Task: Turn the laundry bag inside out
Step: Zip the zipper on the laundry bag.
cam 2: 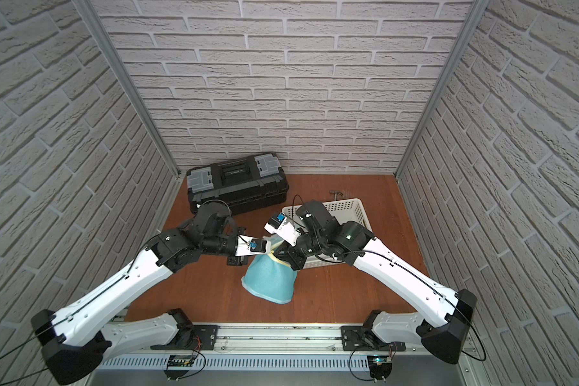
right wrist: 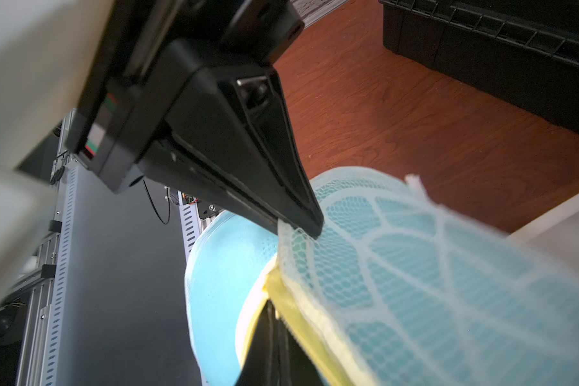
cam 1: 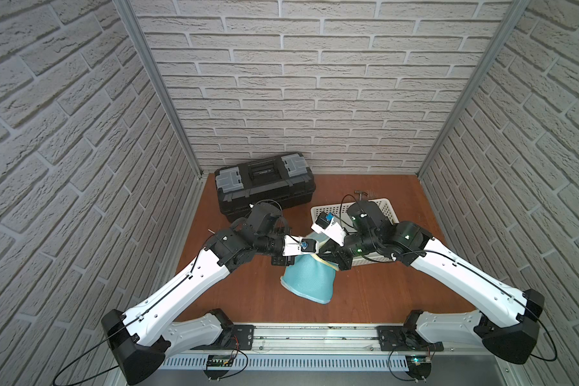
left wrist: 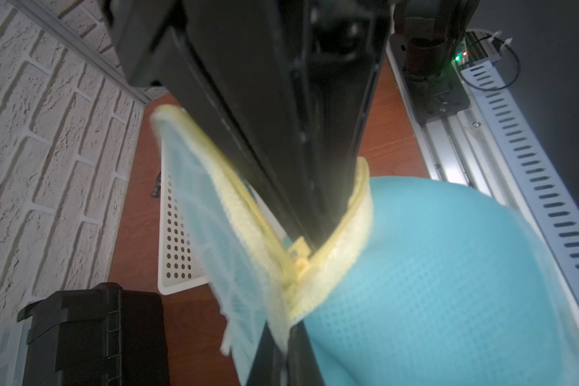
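In the left wrist view, the left tool (left wrist: 281,347) is seen pressed together on the edge of the mesh end flap (left wrist: 208,217) of the laundry bag (left wrist: 448,284). The right tool (left wrist: 311,230) is clamped on the yellow trim (left wrist: 355,227) beside the zip pull (left wrist: 298,254).

In the right wrist view, the same two pinches are shown. Opposite lips are probably held so that the mouth can be spread.

In both top views, the bag is hung below both tools, over the surface (cam 1: 381,300) and near the basket (cam 1: 378,201). Whether its lower end rests there cannot be told.
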Motion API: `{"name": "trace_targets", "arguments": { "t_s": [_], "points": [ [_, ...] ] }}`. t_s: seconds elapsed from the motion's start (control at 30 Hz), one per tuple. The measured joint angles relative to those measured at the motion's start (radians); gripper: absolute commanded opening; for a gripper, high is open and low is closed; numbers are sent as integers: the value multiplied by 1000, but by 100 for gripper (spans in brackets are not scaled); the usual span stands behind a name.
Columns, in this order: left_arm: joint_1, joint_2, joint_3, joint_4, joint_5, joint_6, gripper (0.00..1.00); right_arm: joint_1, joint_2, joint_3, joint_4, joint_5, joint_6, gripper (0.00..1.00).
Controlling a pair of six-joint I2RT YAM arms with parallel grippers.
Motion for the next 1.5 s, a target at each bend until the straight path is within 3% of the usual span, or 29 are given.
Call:
{"name": "trace_targets", "arguments": {
  "t_s": [0.8,0.83,0.87,0.9,0.93,0.97,1.07,1.33,1.5],
  "points": [
    [135,-216,-56,-32,-4,103,0,-58,-107,-24,-90,82,-70,3],
    [140,-220,-57,-33,-3,106,5,-59,-109,-24,-90,82,-71,3],
    [143,-224,-58,-32,-3,108,21,-59,-113,-26,-89,82,-72,3],
    [145,-227,-59,-32,-3,114,50,-60,-116,-26,-89,84,-73,3],
    [150,-231,-59,-34,-7,116,70,-61,-120,-26,-103,91,-73,3],
    [155,-234,-59,-34,-14,118,77,-66,-124,-27,-122,98,-74,3],
    [154,-230,-59,-32,-23,108,84,-71,-118,-26,-146,103,-73,3],
    [-6,-149,-47,-13,-80,102,86,-28,-7,13,-131,76,-65,3],
    [-36,-88,-32,-9,-119,92,88,-3,37,38,-98,51,-55,3]
  ]
}}
